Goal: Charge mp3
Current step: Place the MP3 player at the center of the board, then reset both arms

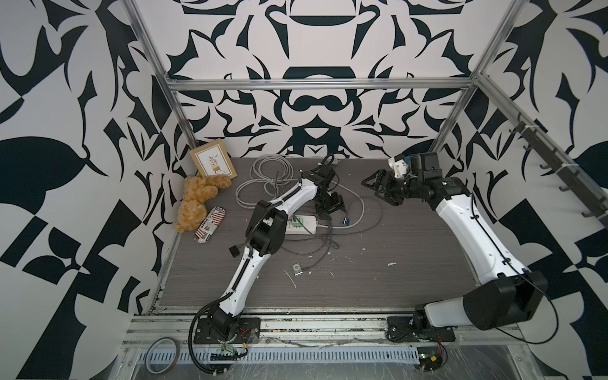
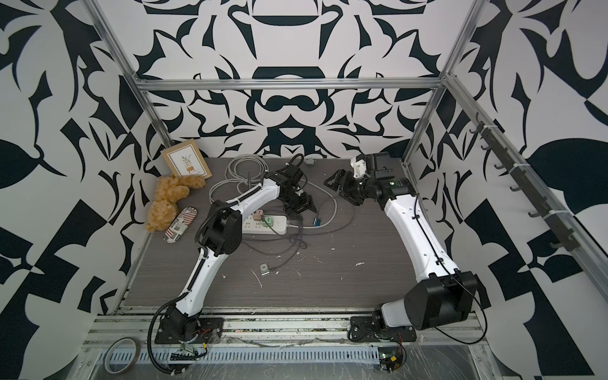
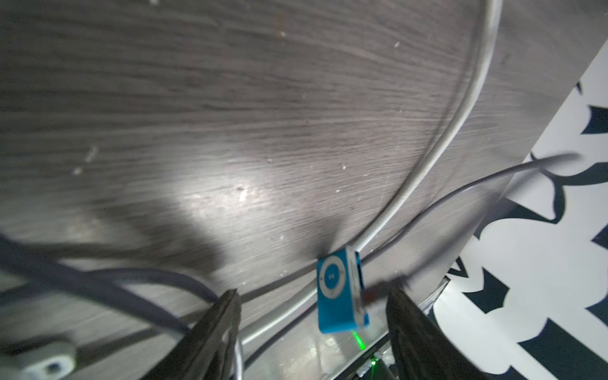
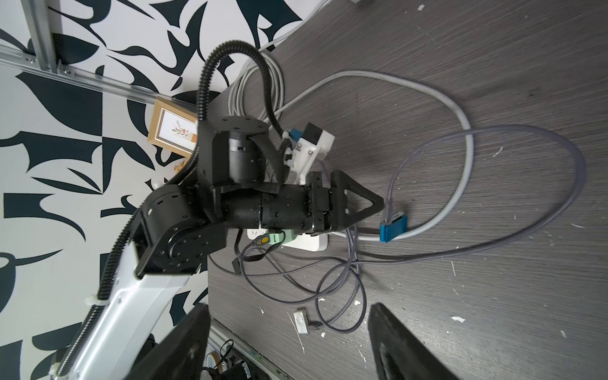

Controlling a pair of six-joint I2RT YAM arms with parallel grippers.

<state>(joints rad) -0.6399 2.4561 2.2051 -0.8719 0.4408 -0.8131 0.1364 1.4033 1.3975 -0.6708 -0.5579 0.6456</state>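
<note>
- Blue player [image 3: 340, 292] just off the power strip's [image 1: 304, 226] end, resting on cables, thin cable [image 4: 389, 197] apparently plugged into it.
- Left claw [image 3: 314, 291] open astride it, fingers apart on either side; right claw [image 1: 373, 189] open, empty, well away from the power strip.
- Lift straight up, jaws wide, clear of the loops, without tugging the plug loose.

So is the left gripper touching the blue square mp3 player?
Apart. The left wrist view shows the mp3 player between the open fingers, with a gap on each side.
</note>
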